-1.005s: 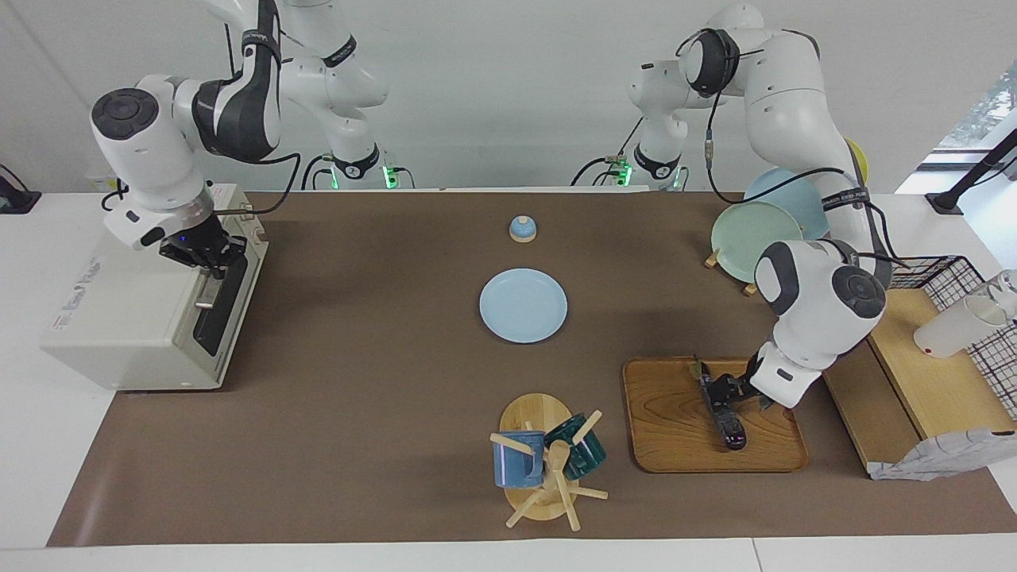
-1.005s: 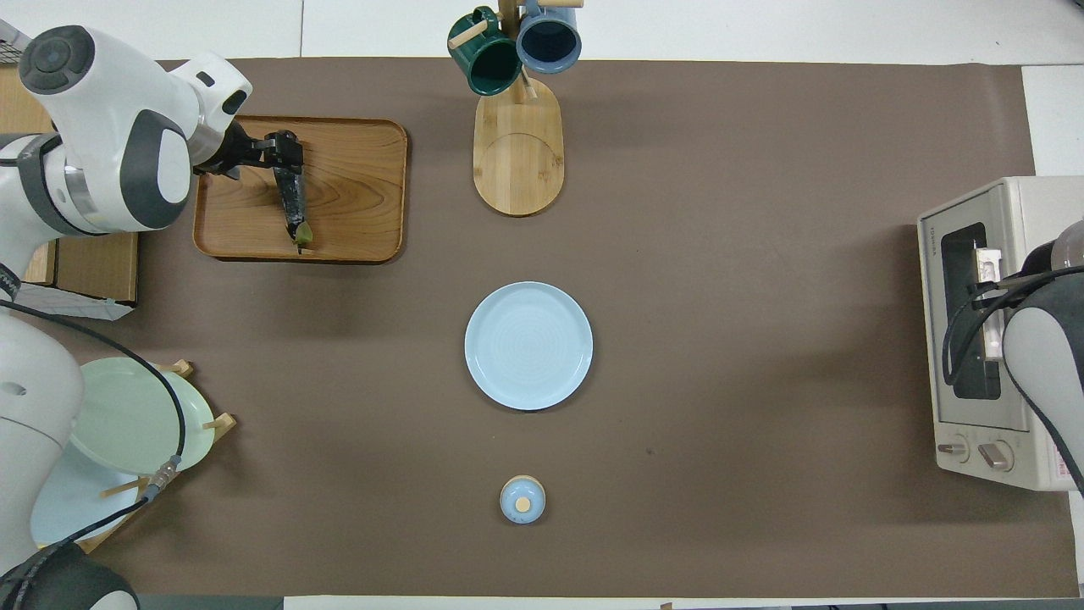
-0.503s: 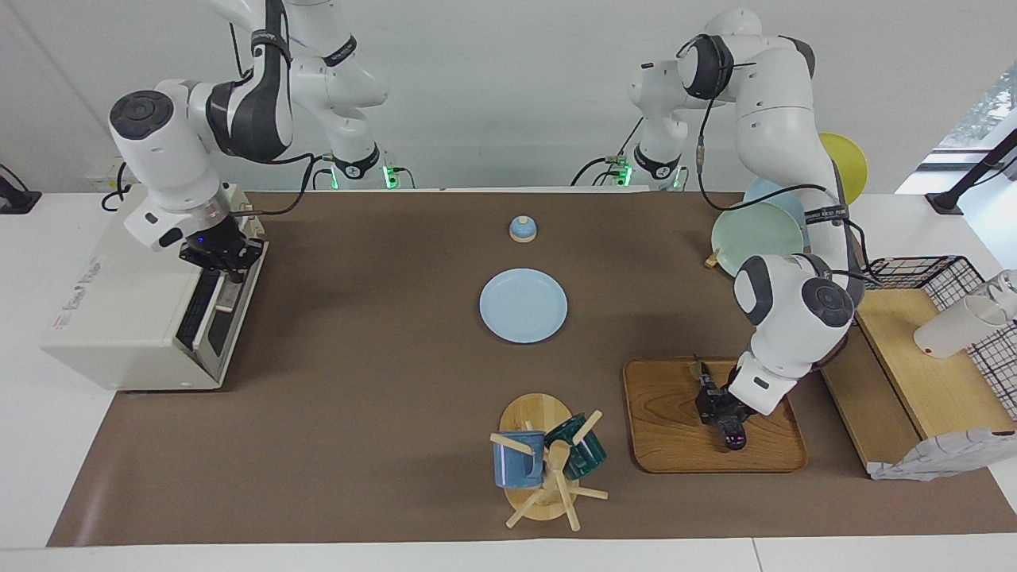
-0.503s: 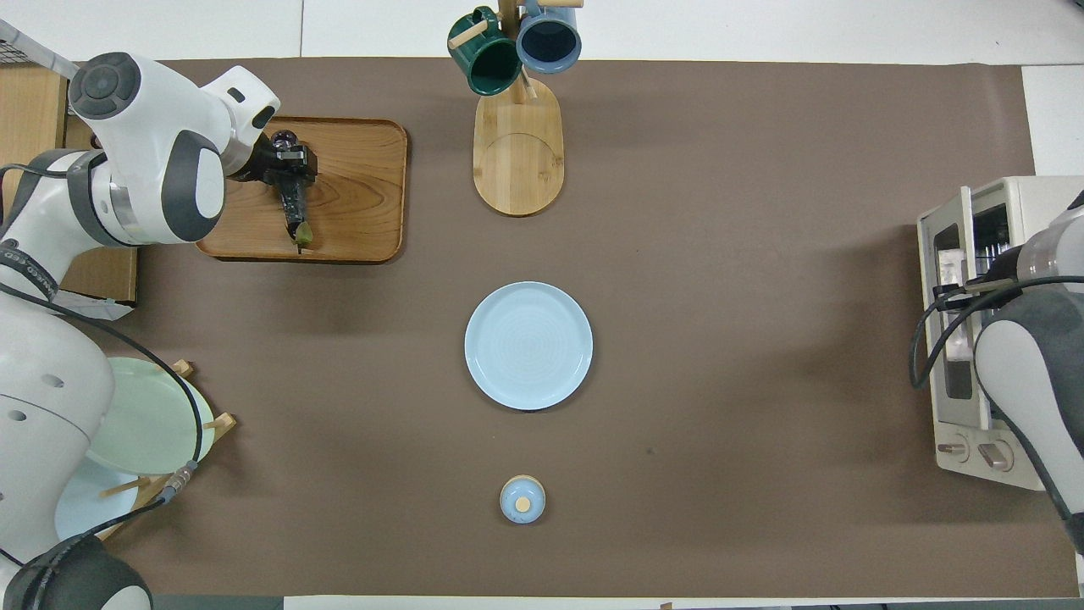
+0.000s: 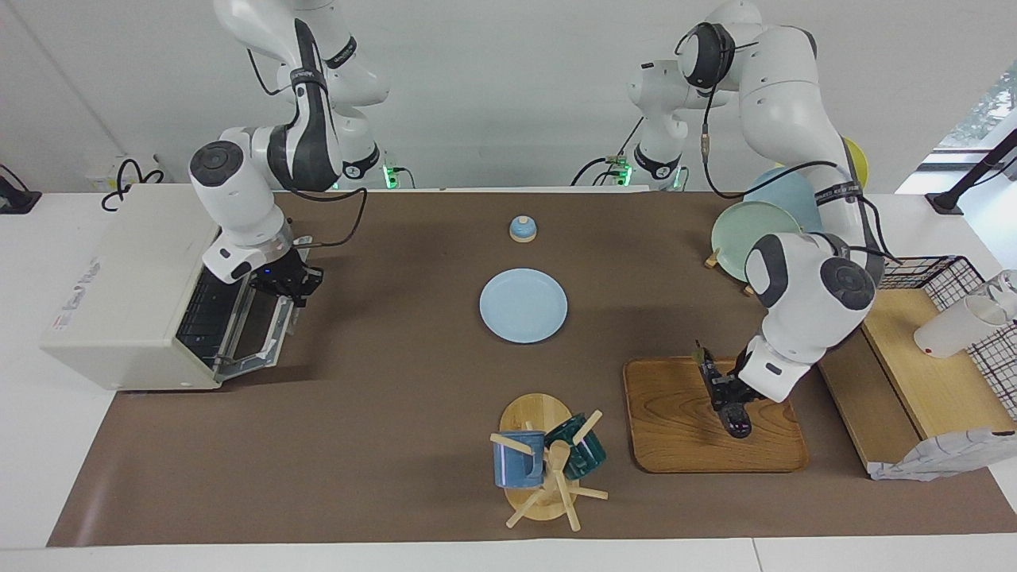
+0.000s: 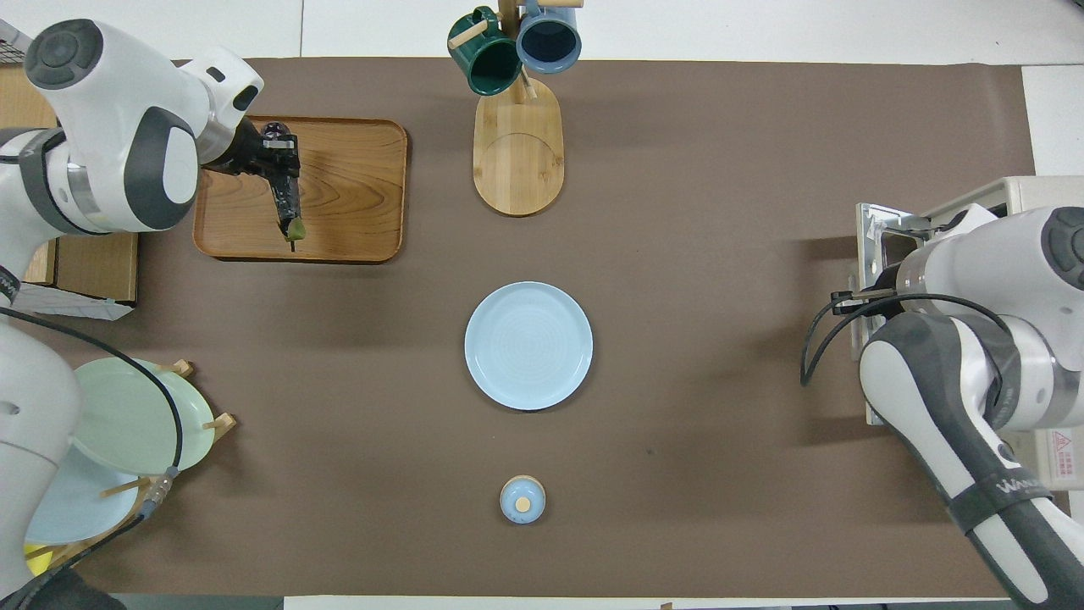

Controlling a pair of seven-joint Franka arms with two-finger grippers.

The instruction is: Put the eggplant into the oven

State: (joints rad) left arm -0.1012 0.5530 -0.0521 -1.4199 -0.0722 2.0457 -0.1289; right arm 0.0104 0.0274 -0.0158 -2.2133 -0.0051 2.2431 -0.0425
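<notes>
The eggplant (image 5: 721,393), dark purple with a green stem tip, is tilted just above the wooden tray (image 5: 675,433) at the left arm's end of the table. My left gripper (image 5: 727,395) is shut near its thick end. In the overhead view the eggplant (image 6: 288,199) points its stem toward the robots, with the left gripper (image 6: 278,157) on its thick end. The cream-white oven (image 5: 119,278) stands at the right arm's end. Its glass door (image 5: 254,334) hangs partway open. My right gripper (image 5: 286,286) is at the door's top edge, on the handle. The overhead view shows the oven (image 6: 1033,193) mostly covered by the right arm.
A light blue plate (image 5: 523,305) lies mid-table, with a small blue lidded jar (image 5: 522,229) nearer to the robots. A mug tree (image 5: 544,465) with two mugs stands beside the tray. A plate rack (image 5: 755,230), a wooden shelf (image 5: 914,373) and a wire basket (image 5: 973,306) crowd the left arm's end.
My right gripper pulled the oven door from shut to partway open. My left gripper closed on the eggplant and raised it slightly off the tray.
</notes>
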